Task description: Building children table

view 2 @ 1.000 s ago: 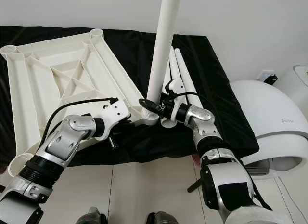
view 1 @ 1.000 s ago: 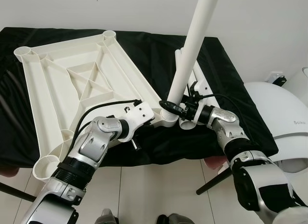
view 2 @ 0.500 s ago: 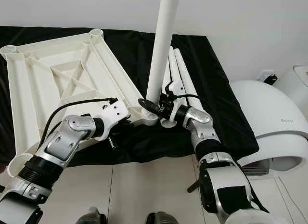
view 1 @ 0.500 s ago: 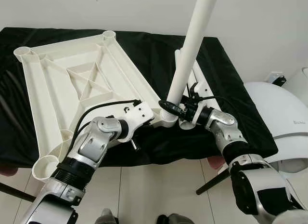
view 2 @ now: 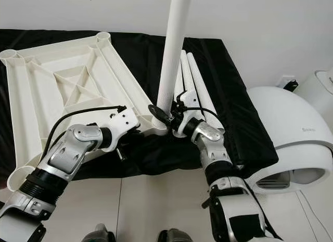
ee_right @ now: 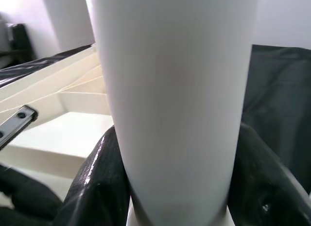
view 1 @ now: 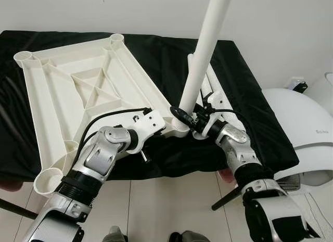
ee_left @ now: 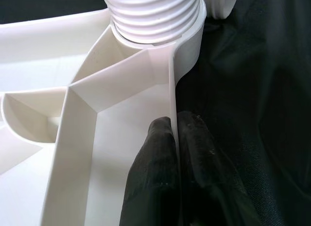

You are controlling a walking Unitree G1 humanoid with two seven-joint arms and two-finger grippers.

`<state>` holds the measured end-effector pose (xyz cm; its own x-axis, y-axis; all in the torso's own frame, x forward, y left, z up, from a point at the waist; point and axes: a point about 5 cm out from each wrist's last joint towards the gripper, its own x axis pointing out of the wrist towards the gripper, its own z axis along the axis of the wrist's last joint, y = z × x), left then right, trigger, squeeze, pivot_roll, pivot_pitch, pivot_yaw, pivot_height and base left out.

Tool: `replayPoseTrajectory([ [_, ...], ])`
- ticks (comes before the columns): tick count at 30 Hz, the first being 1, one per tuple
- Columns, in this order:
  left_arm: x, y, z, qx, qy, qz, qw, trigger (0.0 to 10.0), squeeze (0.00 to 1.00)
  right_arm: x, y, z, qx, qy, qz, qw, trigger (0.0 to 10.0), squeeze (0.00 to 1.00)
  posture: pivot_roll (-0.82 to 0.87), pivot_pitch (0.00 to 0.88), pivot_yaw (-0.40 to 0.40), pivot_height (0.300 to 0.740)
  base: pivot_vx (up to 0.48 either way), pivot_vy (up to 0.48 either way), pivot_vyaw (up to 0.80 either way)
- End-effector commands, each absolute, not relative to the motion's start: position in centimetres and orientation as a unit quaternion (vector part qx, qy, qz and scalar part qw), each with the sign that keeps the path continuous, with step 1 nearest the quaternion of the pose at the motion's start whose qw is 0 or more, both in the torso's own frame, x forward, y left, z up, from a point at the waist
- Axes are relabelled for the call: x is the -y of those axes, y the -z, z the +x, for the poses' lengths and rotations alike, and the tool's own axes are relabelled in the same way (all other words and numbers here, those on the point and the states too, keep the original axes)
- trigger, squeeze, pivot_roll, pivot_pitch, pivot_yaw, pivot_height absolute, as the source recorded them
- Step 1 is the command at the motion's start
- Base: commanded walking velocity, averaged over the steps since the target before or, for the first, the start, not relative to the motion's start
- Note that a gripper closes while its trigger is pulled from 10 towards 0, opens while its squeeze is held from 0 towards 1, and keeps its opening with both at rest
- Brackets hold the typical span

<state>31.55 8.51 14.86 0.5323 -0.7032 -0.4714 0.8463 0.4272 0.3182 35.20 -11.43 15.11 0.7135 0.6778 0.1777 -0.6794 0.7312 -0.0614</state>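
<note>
A: We had the tabletop (view 1: 78,91) upside down on the black cloth (view 1: 244,96), our left gripper (ee_left: 172,153) pinched shut on its rim wall at about 8 to 9 o'clock from the corner socket (view 1: 180,128).

B: Yep, and our right gripper (ee_right: 170,187) clamped around the leg (view 1: 204,54) standing in that socket. If we'd tilted it while turning, the thread could've crossed or the leg jammed.

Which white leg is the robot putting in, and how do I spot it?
Find the big white tabletop lying upside down on the black cloth. At its near corner a long white leg stands up in a round socket, with the right gripper closed around its base. The spare legs lie flat on the cloth beside it.
</note>
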Motion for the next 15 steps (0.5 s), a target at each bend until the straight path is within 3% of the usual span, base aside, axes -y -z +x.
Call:
replayPoseTrajectory([
  [1,-8.1,-14.9,31.5,-0.125,0.449,0.272,0.842,10.0,0.00,11.2,-15.1,35.3,0.089,-0.345,0.016,0.934,10.0,0.00,0.02,0.036,-0.062,0.740,0.000,0.000,0.00],
  [6,-8.0,-14.8,31.5,-0.125,0.449,0.272,0.842,10.0,0.00,10.5,-15.6,35.0,0.106,-0.318,0.015,0.942,10.0,0.00,0.02,0.029,-0.065,0.740,0.000,0.000,0.00],
  [15,-7.8,-14.7,31.4,-0.124,0.452,0.270,0.841,10.0,0.00,9.0,-15.5,34.2,0.105,-0.192,0.054,0.974,10.0,0.00,0.02,0.014,-0.068,0.740,0.000,0.000,0.00],
])
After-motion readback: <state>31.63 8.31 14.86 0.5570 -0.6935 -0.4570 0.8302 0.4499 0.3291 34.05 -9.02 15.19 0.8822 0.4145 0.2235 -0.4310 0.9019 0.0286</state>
